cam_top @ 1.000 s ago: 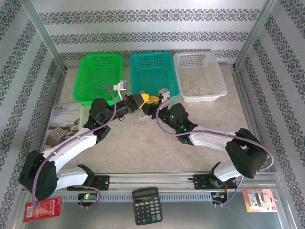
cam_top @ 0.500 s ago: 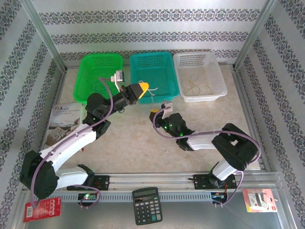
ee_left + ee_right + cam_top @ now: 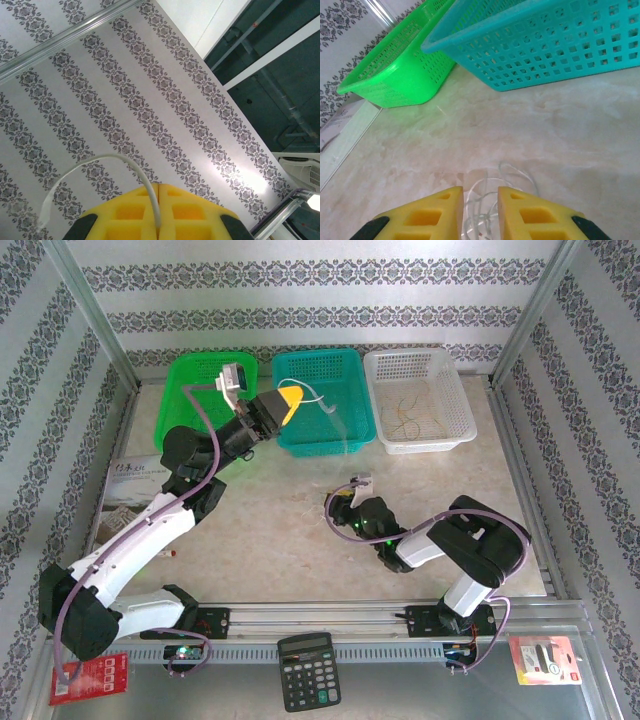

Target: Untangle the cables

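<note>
1. Three baskets, green, teal and white, stand side by side and wall off the far edge of the bench.
2. The bare bench middle between the arms is open.
3. The left hand hangs above the teal basket's left rim, and its pale cable crosses that opening.
4. A booklet covers the bench's left edge.
5. The right arm lies folded low over the right half.

A robot lab booth: aluminium frame, wallpapered panels, mounting rail.
</note>
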